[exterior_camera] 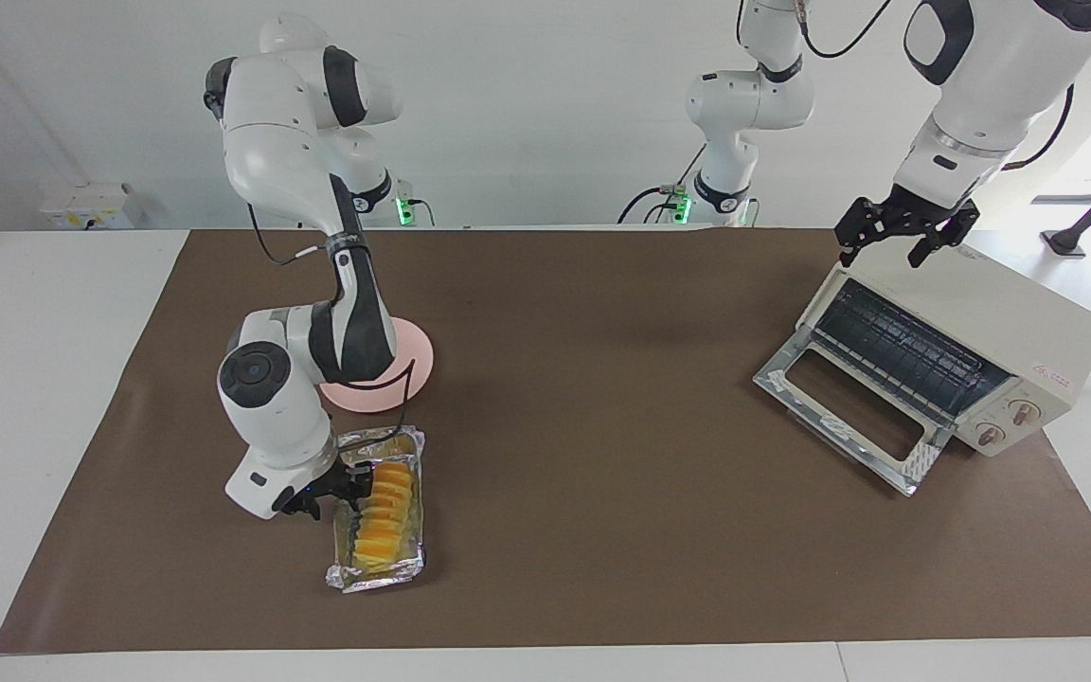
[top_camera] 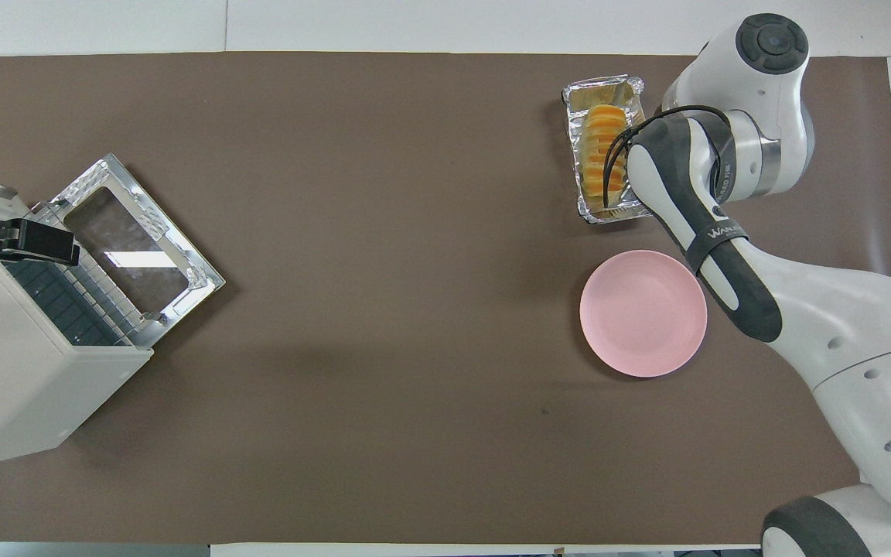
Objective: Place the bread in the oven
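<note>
The bread (exterior_camera: 384, 516), a ridged golden-yellow loaf, lies in a crinkled foil tray (exterior_camera: 377, 575) at the right arm's end of the table; from above the bread (top_camera: 599, 147) shows almost in full. My right gripper (exterior_camera: 345, 489) is down at the tray's long rim, beside the loaf on the side toward the right arm's end. In the overhead view the forearm hides it. The cream-white oven (exterior_camera: 1000, 322) stands at the left arm's end with its glass door (exterior_camera: 849, 407) dropped open and its dark rack showing. My left gripper (exterior_camera: 896, 239) hangs open over the oven's top corner.
A round pink plate (top_camera: 643, 313) sits nearer to the robots than the foil tray (top_camera: 604, 83), partly under the right arm. A brown mat (exterior_camera: 602, 379) covers the table. The oven (top_camera: 12, 371) and its lowered door (top_camera: 136, 247) take up the left arm's end.
</note>
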Robot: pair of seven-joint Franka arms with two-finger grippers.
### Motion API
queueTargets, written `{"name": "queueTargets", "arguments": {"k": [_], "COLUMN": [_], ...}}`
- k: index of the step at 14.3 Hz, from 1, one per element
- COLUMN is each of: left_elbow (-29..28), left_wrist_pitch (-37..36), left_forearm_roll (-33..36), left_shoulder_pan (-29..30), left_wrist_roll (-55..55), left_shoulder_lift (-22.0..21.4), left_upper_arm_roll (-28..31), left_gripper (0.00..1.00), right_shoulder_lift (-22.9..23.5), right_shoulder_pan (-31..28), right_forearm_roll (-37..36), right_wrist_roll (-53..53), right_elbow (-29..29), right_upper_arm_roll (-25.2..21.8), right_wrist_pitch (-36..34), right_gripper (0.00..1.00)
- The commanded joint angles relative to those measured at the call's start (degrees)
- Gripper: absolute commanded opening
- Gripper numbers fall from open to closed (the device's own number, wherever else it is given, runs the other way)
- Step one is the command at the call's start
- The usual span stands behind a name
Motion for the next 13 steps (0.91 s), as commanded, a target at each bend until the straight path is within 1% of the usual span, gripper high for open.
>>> {"name": "queueTargets", "arguments": {"k": [1, 4, 7, 9, 10, 13], "left_elbow": [-0.7, -0.6, -0.6, -0.6, -0.6, -0.7], "left_wrist_pitch": [-0.4, -0.3, -0.4, -0.3, -0.3, -0.3], "left_forearm_roll": [-0.5, -0.5, -0.5, -0.5, -0.5, -0.5], "left_shoulder_pan": [0.1, 0.1, 0.1, 0.1, 0.1, 0.2], "left_wrist_roll": [0.4, 0.5, 0.4, 0.5, 0.5, 0.4], "left_shoulder_lift": [-1.1, -1.1, -1.1, -1.2, -1.1, -1.2], "left_upper_arm_roll": [0.1, 0.1, 0.1, 0.1, 0.1, 0.1], "left_gripper": [1.0, 1.0, 1.0, 1.0, 1.0, 1.0], "right_shoulder_lift": [-1.3, -1.4, -1.9, -4.3, -5.9, -11.2], "right_shoulder_pan": [-0.4, -0.3, -0.4, -0.3, -0.3, 0.4], "right_forearm_roll": [-0.1, 0.2, 0.6, 0.6, 0.8, 4.9], "right_wrist_roll": [-1.2, -1.0, -1.2, -1.0, -0.9, -0.3], "right_elbow": [-2.0, -2.5, -2.4, -2.4, -2.0, -2.4], "right_upper_arm_roll": [0.4, 0.4, 0.6, 0.7, 0.9, 1.0], "right_wrist_pitch": [1.2, 2.3, 0.1, -3.7, -7.3, -13.7], "right_gripper": [0.0, 0.0, 0.0, 0.0, 0.0, 0.0]}}
